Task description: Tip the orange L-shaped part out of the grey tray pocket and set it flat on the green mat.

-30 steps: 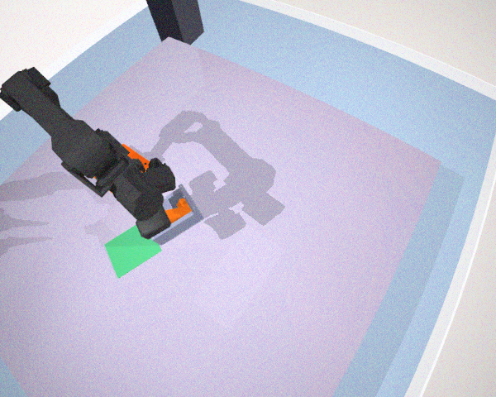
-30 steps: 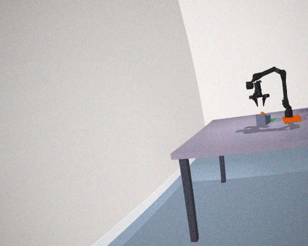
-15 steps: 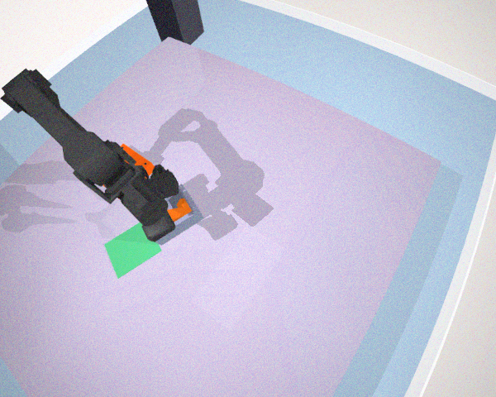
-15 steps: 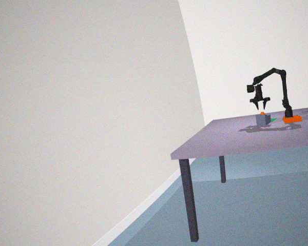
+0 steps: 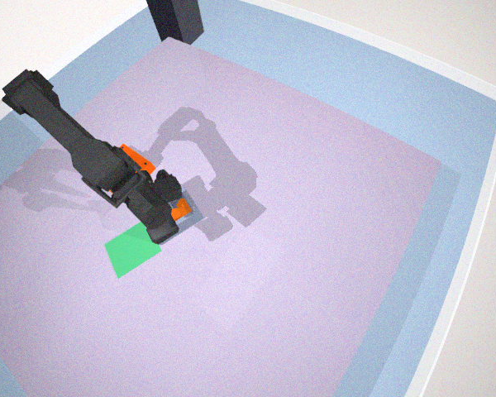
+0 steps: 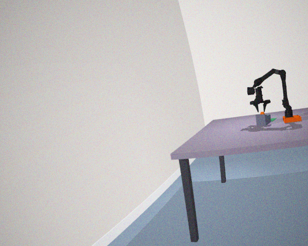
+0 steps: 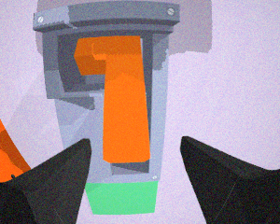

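From the top, my pincer (image 5: 168, 213) (image 6: 261, 111) (image 7: 136, 145) hides part of the orange part (image 5: 180, 210) (image 6: 262, 113) (image 7: 126, 112) in the grey tray (image 5: 195, 216) (image 6: 261, 120) (image 7: 160, 117); outside, it pokes above the rim; at my wrist, my fingers gape, empty, one end looks raised, pinching and placing on the green mat (image 5: 132, 250) (image 6: 273, 120) (image 7: 122, 198) remain.
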{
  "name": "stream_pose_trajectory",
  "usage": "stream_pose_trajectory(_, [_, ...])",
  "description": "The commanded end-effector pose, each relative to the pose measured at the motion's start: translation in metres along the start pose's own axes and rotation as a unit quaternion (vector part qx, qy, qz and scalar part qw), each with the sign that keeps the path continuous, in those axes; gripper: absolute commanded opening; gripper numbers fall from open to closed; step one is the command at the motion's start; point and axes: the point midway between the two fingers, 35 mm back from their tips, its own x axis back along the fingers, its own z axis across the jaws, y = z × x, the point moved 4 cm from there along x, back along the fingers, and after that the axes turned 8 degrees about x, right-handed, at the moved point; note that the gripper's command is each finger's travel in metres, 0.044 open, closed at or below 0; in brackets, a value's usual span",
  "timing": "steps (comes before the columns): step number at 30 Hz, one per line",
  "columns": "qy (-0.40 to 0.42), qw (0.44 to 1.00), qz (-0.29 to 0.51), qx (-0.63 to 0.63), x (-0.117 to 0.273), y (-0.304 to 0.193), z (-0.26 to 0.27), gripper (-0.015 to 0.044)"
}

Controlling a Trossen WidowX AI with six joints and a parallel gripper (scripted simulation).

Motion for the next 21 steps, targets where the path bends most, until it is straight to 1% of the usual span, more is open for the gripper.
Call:
stream_pose_trajectory(1, [0.008, 1.000, 0.004, 0.003, -0.011, -0.001, 0.002, 0.0280])
stream_pose_trajectory(13, [0.008, 1.000, 0.004, 0.003, -0.030, -0.001, 0.003, 0.0280])
stream_pose_trajectory(20, [0.008, 1.000, 0.004, 0.003, -0.031, -0.001, 0.003, 0.0280])
stream_pose_trajectory(21, [0.002, 1.000, 0.000, 0.000, -0.027, 0.000, 0.002, 0.0254])
